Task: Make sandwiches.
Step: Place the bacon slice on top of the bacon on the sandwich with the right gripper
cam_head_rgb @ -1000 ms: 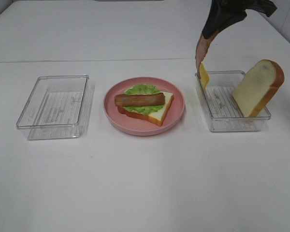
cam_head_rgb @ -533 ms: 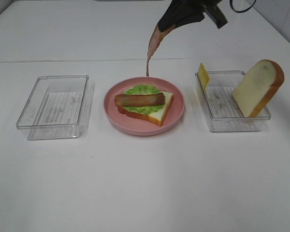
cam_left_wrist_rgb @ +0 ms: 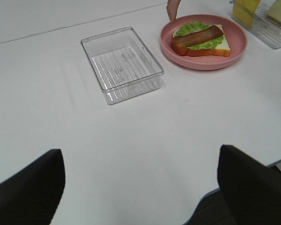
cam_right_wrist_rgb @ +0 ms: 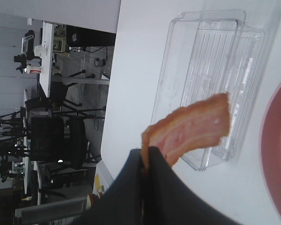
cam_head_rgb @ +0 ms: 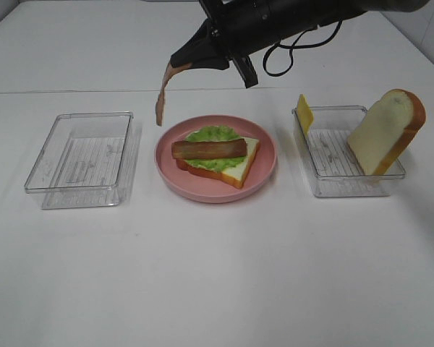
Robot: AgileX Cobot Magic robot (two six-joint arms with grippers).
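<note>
Hanging from the right gripper, whose fingers are clamped shut on its upper end, the ham droops nearly straight down. Its free tip is over bare table between the left tray and the plate, just off the plate's far-left rim. The unfinished sandwich sits on the plate: bread, lettuce, and bacon lying crosswise. From the ham's tip it lies toward the right arm's own side and nearer the camera. I judge the coming move must carry the ham sideways over the stack and lay it along the bacon. The left gripper stands wide open, empty, well apart from the plate.
</note>
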